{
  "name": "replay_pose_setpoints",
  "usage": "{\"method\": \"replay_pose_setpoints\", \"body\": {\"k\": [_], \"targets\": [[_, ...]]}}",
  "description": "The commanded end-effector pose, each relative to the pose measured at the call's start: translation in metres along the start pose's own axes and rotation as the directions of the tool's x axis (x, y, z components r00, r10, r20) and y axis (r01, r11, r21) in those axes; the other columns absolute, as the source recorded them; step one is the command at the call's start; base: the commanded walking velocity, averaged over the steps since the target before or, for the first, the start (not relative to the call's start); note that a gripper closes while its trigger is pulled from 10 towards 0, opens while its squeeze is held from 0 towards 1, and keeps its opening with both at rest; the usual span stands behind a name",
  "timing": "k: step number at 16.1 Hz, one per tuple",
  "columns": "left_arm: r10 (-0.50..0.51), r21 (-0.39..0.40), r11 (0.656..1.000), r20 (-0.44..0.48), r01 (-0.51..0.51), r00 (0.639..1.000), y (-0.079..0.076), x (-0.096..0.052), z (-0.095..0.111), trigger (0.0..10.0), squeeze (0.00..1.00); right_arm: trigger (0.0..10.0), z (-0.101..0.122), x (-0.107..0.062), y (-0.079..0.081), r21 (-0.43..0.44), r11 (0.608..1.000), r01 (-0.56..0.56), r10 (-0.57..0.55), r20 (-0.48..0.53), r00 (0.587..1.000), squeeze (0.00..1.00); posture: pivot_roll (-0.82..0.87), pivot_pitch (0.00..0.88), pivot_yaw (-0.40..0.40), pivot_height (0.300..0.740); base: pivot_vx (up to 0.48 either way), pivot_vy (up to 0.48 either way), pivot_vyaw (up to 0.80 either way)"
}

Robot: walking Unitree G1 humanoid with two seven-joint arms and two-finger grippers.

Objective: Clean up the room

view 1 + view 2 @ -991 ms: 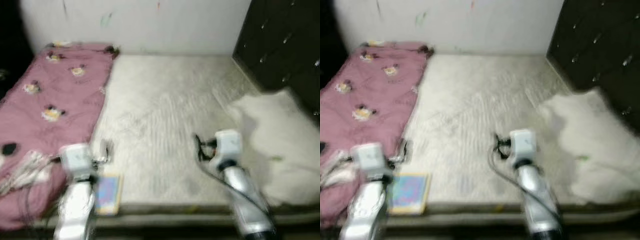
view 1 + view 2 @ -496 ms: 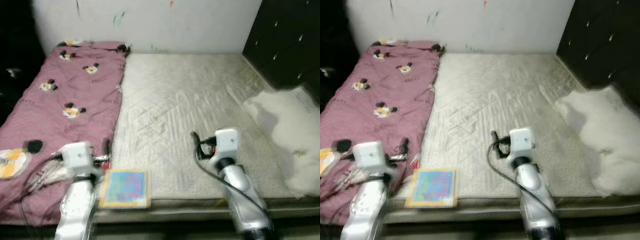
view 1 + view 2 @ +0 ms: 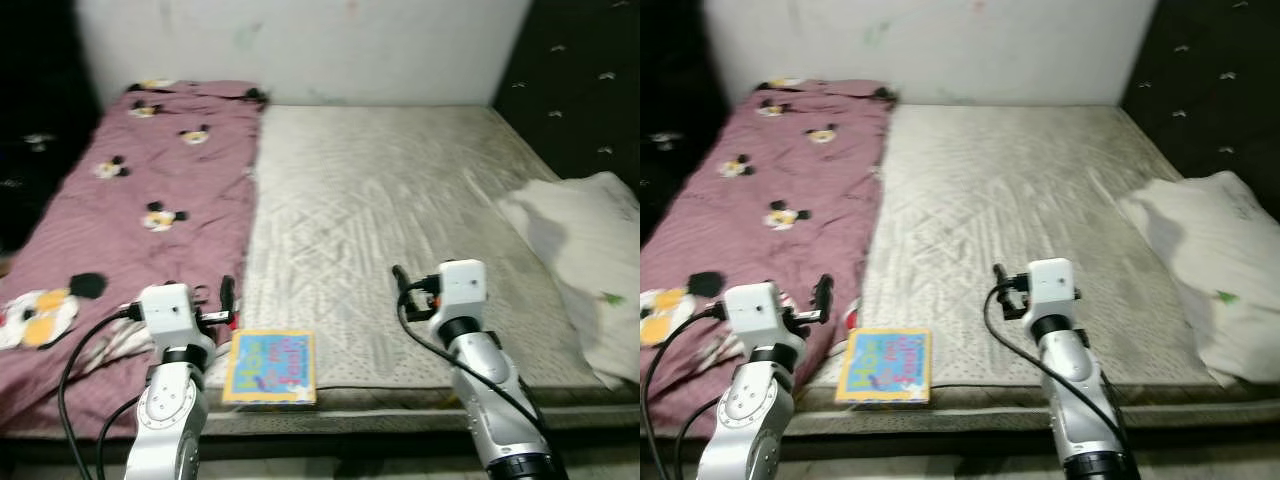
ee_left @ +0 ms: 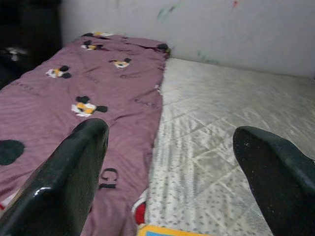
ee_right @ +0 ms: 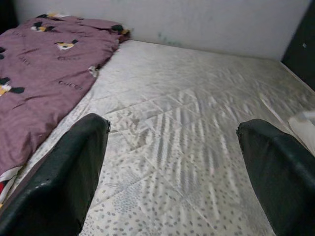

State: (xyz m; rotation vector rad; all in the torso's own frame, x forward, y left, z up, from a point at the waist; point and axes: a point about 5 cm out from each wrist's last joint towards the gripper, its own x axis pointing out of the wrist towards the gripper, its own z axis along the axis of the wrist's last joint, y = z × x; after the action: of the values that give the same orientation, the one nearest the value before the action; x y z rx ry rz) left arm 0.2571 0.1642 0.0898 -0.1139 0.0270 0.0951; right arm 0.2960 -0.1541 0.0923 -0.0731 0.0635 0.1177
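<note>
A colourful flat book (image 3: 270, 366) lies at the near edge of the bare grey mattress (image 3: 400, 200). A pink blanket with cartoon prints (image 3: 140, 210) covers the mattress's left part. A white pillow (image 3: 590, 250) lies at the right edge. My left gripper (image 3: 228, 300) hovers open just left of the book, over the blanket's edge; the book's corner (image 4: 162, 231) shows between its fingers (image 4: 74, 182) in the left wrist view. My right gripper (image 3: 400, 285) stands open above the mattress's near middle, its fingers (image 5: 64, 182) apart with nothing between them.
A white wall (image 3: 300, 40) closes the far side. A dark padded headboard (image 3: 585, 90) stands at the right. Dark space lies left of the blanket (image 3: 35, 120). The mattress's front edge (image 3: 380, 420) runs just below the book.
The camera has swung and steadied, so the whole scene shifted right and sharpened. Both arms keep their pose; the book now shows fully beside the left gripper.
</note>
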Motion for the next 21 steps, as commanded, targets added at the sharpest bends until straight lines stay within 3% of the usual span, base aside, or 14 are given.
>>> {"method": "replay_pose_setpoints", "body": {"k": [1, 3, 7, 9, 13, 15, 19, 21], "targets": [[0.016, 0.010, 1.000, -0.014, -0.016, 1.000, 0.006, 0.000, -0.002, 10.0, 0.00, 10.0, 0.003, 0.003, 0.005, 0.007, 1.000, -0.015, 0.015, 0.012, 1.000, 0.00, 0.04, 0.008, -0.011, 0.740, 0.000, 0.480, 0.00], [0.017, 0.012, 1.000, -0.009, -0.017, 1.000, 0.006, 0.000, -0.001, 10.0, 0.00, 10.0, 0.003, 0.003, 0.005, 0.006, 1.000, -0.016, 0.016, 0.013, 1.000, 0.00, 0.04, 0.008, -0.011, 0.740, 0.000, 0.480, 0.00], [0.050, 0.050, 0.998, -0.014, -0.050, 0.999, 0.007, -0.001, -0.002, 10.0, 0.00, 10.0, 0.003, 0.003, 0.005, 0.003, 1.000, -0.018, 0.018, 0.012, 1.000, 0.00, 0.04, 0.006, -0.012, 0.740, 0.000, 0.000, 0.00], [0.058, -0.008, 0.998, -0.047, -0.059, 0.997, 0.013, -0.002, -0.005, 10.0, 0.00, 10.0, 0.003, 0.003, 0.004, 0.003, 1.000, -0.018, 0.017, 0.011, 1.000, 0.00, 0.04, 0.007, -0.013, 0.740, 0.000, 0.000, 0.00], [0.079, 0.010, 0.997, -0.032, -0.079, 0.996, 0.022, -0.004, -0.007, 10.0, 0.00, 10.0, 0.002, 0.004, 0.005, 0.003, 1.000, -0.016, 0.016, 0.004, 1.000, 0.00, 0.03, 0.016, -0.014, 0.740, 0.000, 0.000, 0.00], [0.082, 0.005, 0.997, -0.035, -0.082, 0.996, 0.023, -0.003, -0.006, 10.0, 0.00, 10.0, 0.002, 0.004, 0.004, 0.004, 1.000, -0.014, 0.014, 0.003, 1.000, 0.00, 0.03, 0.022, -0.013, 0.740, 0.000, 0.000, -0.80], [0.062, 0.020, 0.998, -0.012, -0.062, 0.998, 0.021, -0.002, -0.003, 10.0, 0.00, 10.0, 0.000, 0.003, 0.004, 0.003, 1.000, -0.012, 0.012, -0.001, 1.000, 0.00, 0.03, 0.023, -0.012, 0.740, 0.000, 0.421, -0.11], [0.133, 0.054, 0.990, -0.083, -0.129, 0.988, 0.030, -0.003, -0.013, 10.0, 0.00, 10.0, 0.000, 0.003, 0.004, 0.002, 1.000, -0.013, 0.013, -0.003, 1.000, 0.00, 0.03, 0.032, -0.011, 0.740, 0.000, 0.000, 0.00]]}}
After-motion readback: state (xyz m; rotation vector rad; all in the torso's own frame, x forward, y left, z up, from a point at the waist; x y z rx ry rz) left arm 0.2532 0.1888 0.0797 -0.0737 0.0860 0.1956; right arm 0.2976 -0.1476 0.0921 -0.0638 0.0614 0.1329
